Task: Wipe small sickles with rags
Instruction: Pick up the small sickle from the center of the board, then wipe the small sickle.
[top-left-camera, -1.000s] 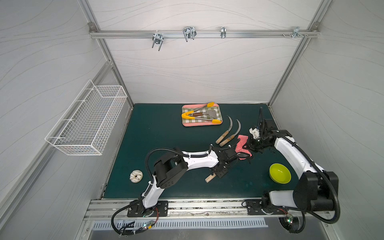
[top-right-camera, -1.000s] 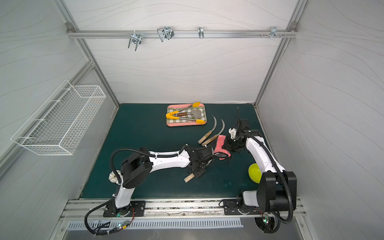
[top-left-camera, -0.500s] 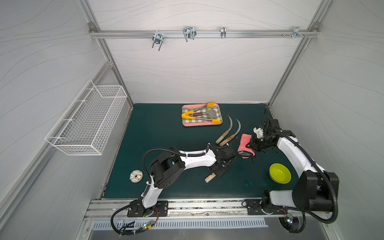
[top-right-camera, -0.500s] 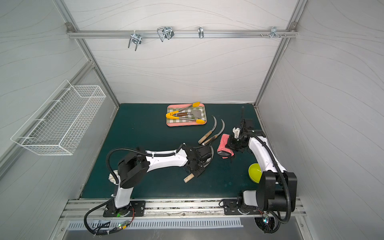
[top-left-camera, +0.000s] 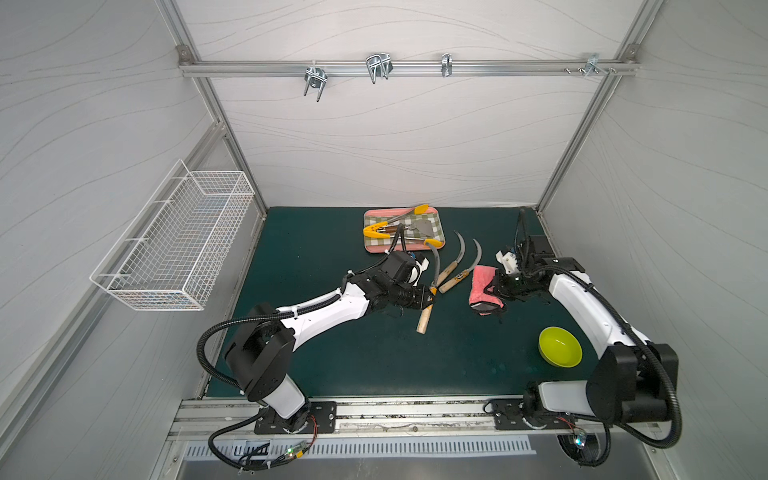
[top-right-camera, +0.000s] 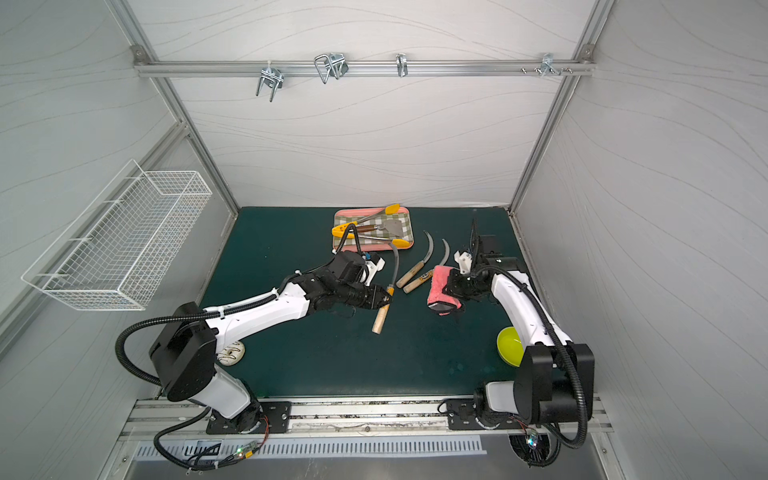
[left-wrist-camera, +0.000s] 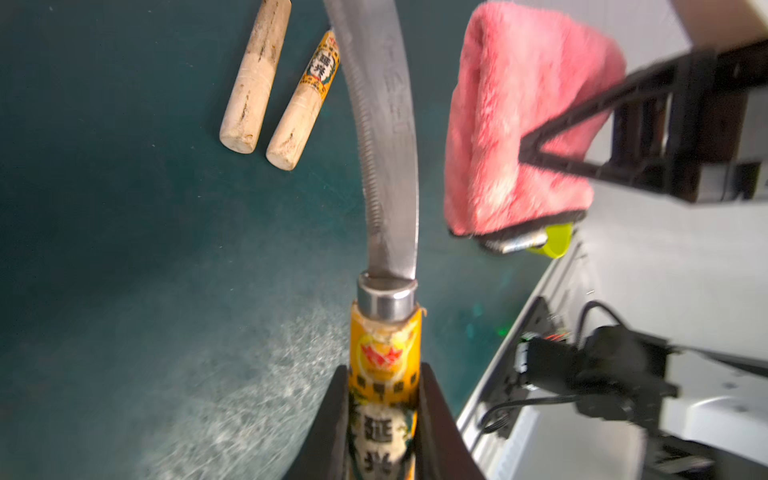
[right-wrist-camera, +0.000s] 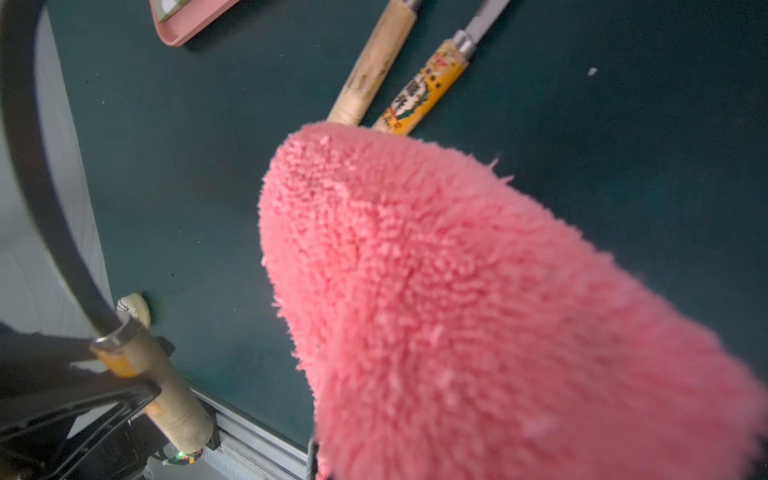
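My left gripper (top-left-camera: 430, 296) (left-wrist-camera: 383, 370) is shut on the orange-labelled handle of one small sickle (top-left-camera: 424, 320) (left-wrist-camera: 386, 124). That sickle is off the green mat, its grey blade pointing toward the tray. Two more small sickles (top-left-camera: 451, 270) (top-left-camera: 465, 272) lie side by side on the mat between the arms. My right gripper (top-left-camera: 498, 289) is shut on the pink fuzzy rag (top-left-camera: 482, 284) (right-wrist-camera: 478, 291), which hangs folded just right of the held blade, apart from it. In the right wrist view the rag hides the jaws.
A pink-rimmed checked tray (top-left-camera: 374, 248) with yellow-tipped tongs and a small spatula sits at the back of the mat. A lime bowl (top-left-camera: 560, 346) stands front right, a small white ring (top-right-camera: 232, 353) front left. A wire basket (top-left-camera: 174, 249) hangs on the left wall.
My left gripper has lifted its sickle and carried it back and left, away from the rag. The right gripper with the rag has barely shifted.
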